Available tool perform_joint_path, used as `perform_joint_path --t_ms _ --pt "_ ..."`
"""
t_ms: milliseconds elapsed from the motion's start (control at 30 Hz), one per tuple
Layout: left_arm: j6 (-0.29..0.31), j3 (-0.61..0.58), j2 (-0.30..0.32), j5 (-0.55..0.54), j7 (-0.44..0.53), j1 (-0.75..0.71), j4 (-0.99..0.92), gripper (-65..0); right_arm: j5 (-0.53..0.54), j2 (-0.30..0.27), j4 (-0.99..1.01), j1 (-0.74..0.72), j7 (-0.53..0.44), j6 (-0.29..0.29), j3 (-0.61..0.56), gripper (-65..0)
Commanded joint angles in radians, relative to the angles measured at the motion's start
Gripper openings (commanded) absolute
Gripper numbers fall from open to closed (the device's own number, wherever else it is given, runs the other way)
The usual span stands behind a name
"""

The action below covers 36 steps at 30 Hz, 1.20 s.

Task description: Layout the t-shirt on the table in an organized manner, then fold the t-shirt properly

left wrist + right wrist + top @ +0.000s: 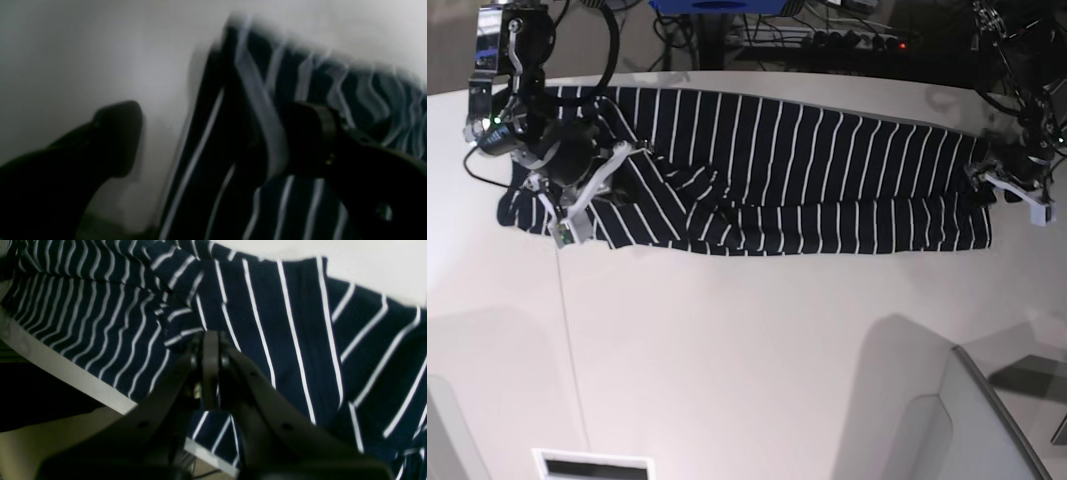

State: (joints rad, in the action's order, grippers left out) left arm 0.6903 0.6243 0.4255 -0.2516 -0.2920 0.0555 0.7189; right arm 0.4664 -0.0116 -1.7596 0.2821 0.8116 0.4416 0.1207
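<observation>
The t-shirt [807, 180], dark navy with thin white stripes, lies stretched sideways across the far part of the white table [747, 340]. My left gripper [213, 140] is open at the shirt's right end [989, 182]. One finger [116, 133] is over bare table and the other rests on the striped cloth [300, 213]. My right gripper [210, 340] is shut, its tips against a small wrinkle of the t-shirt [283, 323] near the left end [622, 160]. Whether cloth is pinched between them I cannot tell.
Cables and dark equipment [827, 35] crowd the space behind the table. A pale angled panel [987, 420] stands at the lower right and a slot [592, 465] sits at the front edge. In the right wrist view the table's edge [66, 373] runs just below the shirt.
</observation>
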Motion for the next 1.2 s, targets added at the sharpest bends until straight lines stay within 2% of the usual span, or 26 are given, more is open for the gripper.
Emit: perform_joint_path --t_ms 0,100,267,300,433,600,733,833,933,1000,1067,1167 --pt "0.008 -0.025 0.023 0.018 -0.028 0.017 -0.008 0.0 0.018 -0.003 -0.018 -0.007 -0.021 0.006 0.003 -64.1" --pt "0.008 -0.11 0.023 0.028 0.027 0.008 -0.045 0.0 0.018 -0.003 -0.02 -0.007 -0.021 0.006 0.003 -64.1" --pt "0.008 -0.14 0.023 0.024 0.041 0.007 -0.097 0.0 0.018 -0.003 -0.02 -0.007 -0.021 0.006 0.003 -64.1" --pt "0.008 -0.145 0.023 0.024 0.041 0.007 -0.097 -3.5 0.018 -0.003 -0.02 -0.007 -0.021 0.006 0.003 -64.2" --pt "0.008 -0.146 0.023 0.031 0.041 0.007 -0.098 -32.9 0.018 -0.003 -0.02 -0.004 -0.021 0.006 0.003 -64.2" --pt "0.008 -0.146 0.022 0.027 0.044 0.013 -0.098 -65.0 0.018 -0.003 -0.021 0.01 -0.022 0.007 0.003 -64.2" --pt "0.008 -0.134 0.032 0.024 0.052 0.022 -0.08 -65.0 0.018 -0.003 -0.03 0.026 -0.022 0.007 0.003 -64.2" --pt "0.008 -0.134 0.071 0.024 0.109 0.008 0.001 -65.0 0.018 -0.003 -0.044 0.042 -0.022 0.007 0.003 -64.2" --pt "0.008 -0.134 0.097 0.031 0.106 -0.036 0.121 -65.0 0.018 -0.004 -0.049 0.047 -0.021 0.007 0.003 -64.2" --pt "-0.04 -0.134 0.097 0.033 0.106 -0.098 0.258 -65.0 0.018 -0.004 -0.049 0.056 -0.021 0.007 0.004 -64.2" --pt "-0.116 -0.137 0.091 0.033 0.093 -0.191 0.43 -65.0 0.018 -0.004 -0.05 0.058 -0.021 0.007 0.004 -64.2" --pt "-0.245 -0.142 0.043 0.033 -0.013 -0.314 0.701 -65.0 0.018 -0.004 -0.047 0.059 -0.021 0.009 0.004 -64.2"
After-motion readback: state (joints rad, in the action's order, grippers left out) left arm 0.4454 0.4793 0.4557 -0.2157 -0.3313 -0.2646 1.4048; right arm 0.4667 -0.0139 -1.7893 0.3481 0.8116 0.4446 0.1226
